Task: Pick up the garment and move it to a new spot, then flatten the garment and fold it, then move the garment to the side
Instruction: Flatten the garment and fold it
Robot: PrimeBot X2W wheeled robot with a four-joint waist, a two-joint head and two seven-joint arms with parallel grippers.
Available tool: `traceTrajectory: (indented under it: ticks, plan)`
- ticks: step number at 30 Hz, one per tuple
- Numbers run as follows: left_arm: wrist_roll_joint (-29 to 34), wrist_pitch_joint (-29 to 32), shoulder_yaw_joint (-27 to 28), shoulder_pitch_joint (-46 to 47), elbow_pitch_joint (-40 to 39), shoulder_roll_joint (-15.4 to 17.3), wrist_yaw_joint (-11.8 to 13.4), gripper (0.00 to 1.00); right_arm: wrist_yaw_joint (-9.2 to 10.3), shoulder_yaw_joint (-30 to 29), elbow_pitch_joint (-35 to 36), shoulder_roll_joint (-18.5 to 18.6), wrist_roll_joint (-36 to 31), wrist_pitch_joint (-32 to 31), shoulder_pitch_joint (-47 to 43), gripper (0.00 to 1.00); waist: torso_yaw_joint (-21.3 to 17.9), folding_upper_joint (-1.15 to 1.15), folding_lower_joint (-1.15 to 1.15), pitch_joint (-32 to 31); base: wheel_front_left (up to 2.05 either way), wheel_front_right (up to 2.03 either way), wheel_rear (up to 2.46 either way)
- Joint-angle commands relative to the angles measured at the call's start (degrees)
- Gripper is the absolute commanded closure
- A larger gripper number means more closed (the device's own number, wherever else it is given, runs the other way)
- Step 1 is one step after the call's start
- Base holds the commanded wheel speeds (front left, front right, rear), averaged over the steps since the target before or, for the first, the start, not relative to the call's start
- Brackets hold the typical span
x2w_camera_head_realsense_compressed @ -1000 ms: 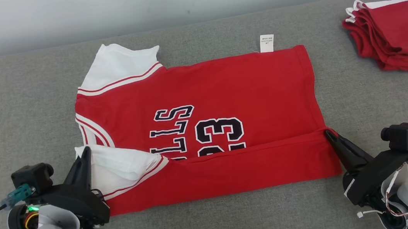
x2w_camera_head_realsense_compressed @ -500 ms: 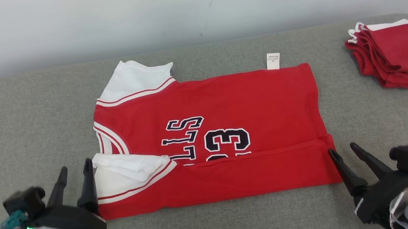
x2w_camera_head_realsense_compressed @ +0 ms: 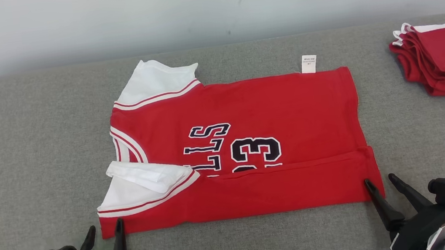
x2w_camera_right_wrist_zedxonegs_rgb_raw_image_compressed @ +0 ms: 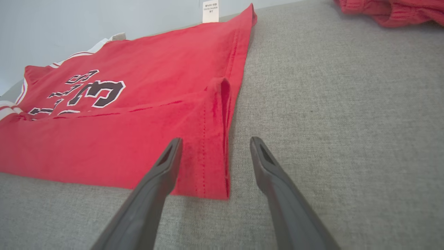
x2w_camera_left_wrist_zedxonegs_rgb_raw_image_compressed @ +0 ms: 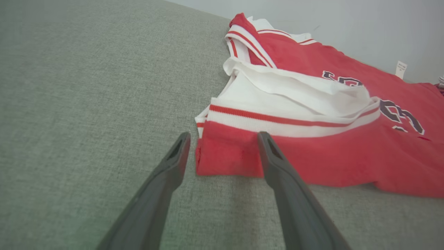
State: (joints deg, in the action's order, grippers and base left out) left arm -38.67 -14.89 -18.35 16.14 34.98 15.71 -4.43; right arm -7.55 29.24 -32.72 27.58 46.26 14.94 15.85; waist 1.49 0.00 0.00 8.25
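Note:
A red jersey (x2w_camera_head_realsense_compressed: 271, 106) with white sleeves and dark "23" lettering lies flat on the grey surface, its near long edge folded over onto the body (x2w_camera_head_realsense_compressed: 281, 185). My left gripper (x2w_camera_head_realsense_compressed: 105, 232) stands open just in front of the jersey's near left corner (x2w_camera_left_wrist_zedxonegs_rgb_raw_image_compressed: 225, 159), fingers apart and holding nothing. My right gripper (x2w_camera_head_realsense_compressed: 381, 181) is open at the near right corner (x2w_camera_right_wrist_zedxonegs_rgb_raw_image_compressed: 211, 173), also free of the cloth. A white label (x2w_camera_head_realsense_compressed: 309, 63) sticks out at the far edge.
A stack of folded red garments (x2w_camera_head_realsense_compressed: 441, 57) lies at the far right of the grey padded surface (x2w_camera_head_realsense_compressed: 29, 144). A pale wall (x2w_camera_head_realsense_compressed: 208, 8) runs behind it. Bare grey surface stretches left of the jersey and along the near edge.
Both grippers let go of the folded-over near edge, opened and drew back toward me to the near corners. The head camera shifted, so the jersey sits lower and further right in view.

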Motion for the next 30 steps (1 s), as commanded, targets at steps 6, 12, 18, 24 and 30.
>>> traceTrajectory:
  ticks: [6, 12, 18, 24, 30]
  plan:
    - [0.5, -0.3, 0.6, 0.9, 2.8, -1.0, -0.2, 0.0, 0.12, 0.4, -1.9, -1.4, -0.8, -0.4, 1.0, 0.0, -0.2, 0.0, 0.0, 1.1, 0.0, 0.0, 0.0]
    - [-0.2, 0.0, 0.0, 3.0, 6.5, -2.2, -1.1, 0.31, 0.12, 1.9, -2.7, -2.1, -0.5, -1.1, 2.4, 1.0, -0.3, 0.0, 0.0, 1.5, 0.0, 0.0, 0.0]
    - [-0.7, -0.1, -1.0, 5.0, 10.3, -3.4, -2.0, 1.0, 0.12, 2.3, -3.1, -2.1, 0.7, -0.6, 2.5, 1.0, 0.1, 0.0, 0.0, 0.3, 0.0, 0.0, 0.0]
    - [-0.5, -0.2, -0.8, 2.9, 10.0, -2.4, -2.5, 1.0, 0.12, 1.8, -2.3, -0.8, 1.9, -0.2, 1.1, 1.0, 0.1, 0.0, 0.0, -2.6, 0.0, 0.0, 0.0]
    - [-1.3, -0.2, 1.2, -3.5, 4.8, -1.9, -1.9, 1.0, 0.12, 1.5, -0.3, 0.3, 2.9, 0.1, -2.5, 1.0, -0.1, 0.0, 0.0, -5.2, 0.0, 0.0, 0.0]
